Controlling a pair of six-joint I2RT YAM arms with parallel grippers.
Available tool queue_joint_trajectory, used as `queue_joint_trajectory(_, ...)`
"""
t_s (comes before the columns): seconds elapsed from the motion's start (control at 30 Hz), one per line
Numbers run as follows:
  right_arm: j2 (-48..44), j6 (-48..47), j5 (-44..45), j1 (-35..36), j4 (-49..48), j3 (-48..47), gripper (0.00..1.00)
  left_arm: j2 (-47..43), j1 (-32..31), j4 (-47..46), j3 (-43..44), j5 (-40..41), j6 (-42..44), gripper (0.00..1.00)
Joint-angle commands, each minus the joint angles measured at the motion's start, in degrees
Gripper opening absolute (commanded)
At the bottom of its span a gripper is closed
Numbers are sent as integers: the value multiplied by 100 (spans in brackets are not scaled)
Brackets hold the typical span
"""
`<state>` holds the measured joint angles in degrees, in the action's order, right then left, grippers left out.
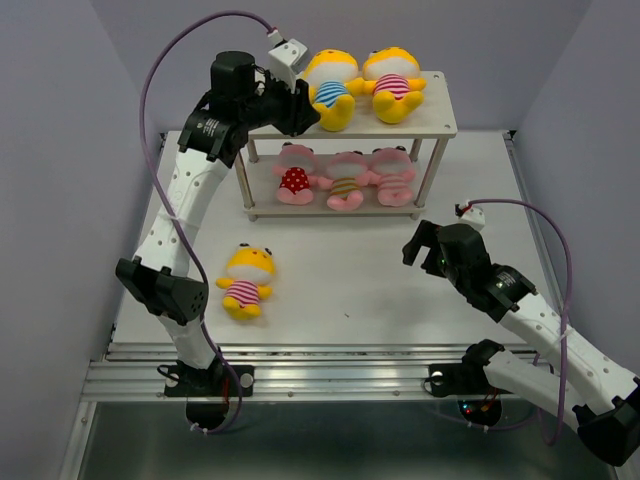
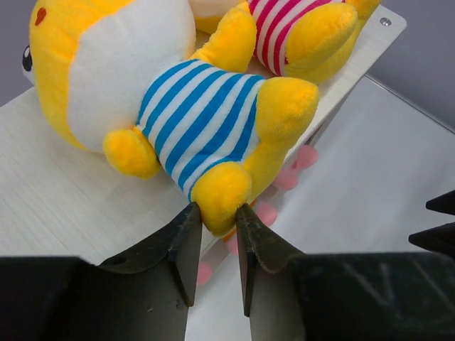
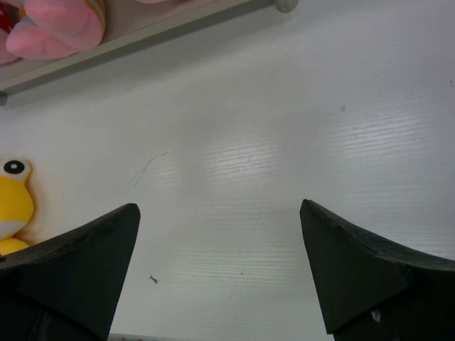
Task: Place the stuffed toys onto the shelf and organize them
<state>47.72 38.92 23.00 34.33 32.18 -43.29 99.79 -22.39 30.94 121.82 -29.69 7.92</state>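
The shelf (image 1: pixel 440 118) stands at the back of the table. Its top board holds two yellow toys: one in a blue-striped shirt (image 1: pixel 330 85) and one in a pink-striped shirt (image 1: pixel 392 80). Three pink toys (image 1: pixel 346 182) lie on the lower board. Another yellow toy in a pink-striped shirt (image 1: pixel 246 280) lies on the table at front left. My left gripper (image 2: pixel 217 217) is partly open around a foot of the blue-striped toy (image 2: pixel 199 121), which rests on the top board (image 2: pixel 57 206). My right gripper (image 3: pixel 220 213) is open and empty above the table, right of centre.
The white table (image 1: pixel 400 290) runs between the shelf and the arm bases. In the right wrist view the shelf's lower board (image 3: pixel 142 32) with a pink toy (image 3: pixel 60 25) is at the top, and the loose yellow toy's head (image 3: pixel 13 195) at the left edge.
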Motion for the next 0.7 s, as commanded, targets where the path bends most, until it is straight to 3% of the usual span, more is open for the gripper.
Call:
queue_joint_trajectory(0.0, -18, 81, -41, 13, -300, 5, 100, -284, 33, -246, 334, -10, -27, 42)
queue_joint_trajectory(0.13, -35, 72, -68, 13, -318, 13, 100, -363, 42, -325, 351, -45, -133, 49)
queue_joint_trajectory(0.23, -35, 81, -94, 13, -327, 5, 100, -469, 42, -334, 395, -107, -194, 60)
queue_joint_trajectory(0.27, -35, 81, -94, 13, -336, 5, 100, -547, 42, -369, 395, -142, -238, 71)
queue_joint_trajectory(0.33, -35, 72, -129, 13, -336, -4, 100, -653, 42, -413, 378, -160, -300, 80)
queue_joint_trajectory(0.37, -35, 46, -138, 13, -336, -13, 100, -784, 42, -439, 360, -186, -335, 98)
queue_joint_trajectory(0.5, -105, 20, -235, 13, -362, -4, 100, -1302, 42, -650, -25, -143, -449, 99)
queue_joint_trajectory(0.67, -211, -147, -437, 13, -476, 22, 100, -2260, 33, -1115, -1386, 629, -914, 99)
